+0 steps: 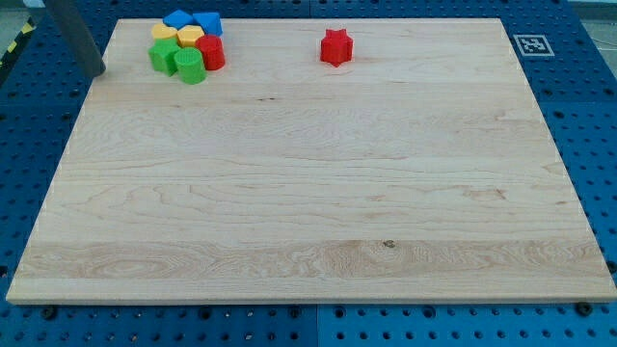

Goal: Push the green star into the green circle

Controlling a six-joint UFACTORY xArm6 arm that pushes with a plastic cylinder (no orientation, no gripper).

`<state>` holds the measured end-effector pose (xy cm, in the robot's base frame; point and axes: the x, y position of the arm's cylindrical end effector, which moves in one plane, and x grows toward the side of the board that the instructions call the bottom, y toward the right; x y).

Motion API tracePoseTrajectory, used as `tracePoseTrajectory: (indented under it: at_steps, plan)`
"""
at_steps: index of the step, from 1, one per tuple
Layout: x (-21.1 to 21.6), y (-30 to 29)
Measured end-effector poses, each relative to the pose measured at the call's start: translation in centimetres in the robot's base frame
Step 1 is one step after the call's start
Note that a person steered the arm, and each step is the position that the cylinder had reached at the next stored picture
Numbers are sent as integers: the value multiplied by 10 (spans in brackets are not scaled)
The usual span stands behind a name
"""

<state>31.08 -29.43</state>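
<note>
My tip (93,73), a clawless bare rod, sits left of the cluster; green star block (163,56) already touches green circle block (190,66) — task looks essentially done.

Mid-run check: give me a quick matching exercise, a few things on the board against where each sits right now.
Things:
1. red star
2. green circle
3. my tip
4. blue blocks

Places:
A. at the view's left edge, left of the cluster, touching no block
B. alone near the view's top, right of the cluster
C. top of the cluster
D. bottom of the cluster, beside the green star

Pairs: 1-B, 2-D, 3-A, 4-C
</note>
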Motion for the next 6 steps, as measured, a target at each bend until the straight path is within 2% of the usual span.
tracePoseTrajectory:
  at_steps: [1, 3, 4, 6]
  plan:
    - [2, 6]
    - [-67, -5]
    - [-66, 4]
    - [-17, 51]
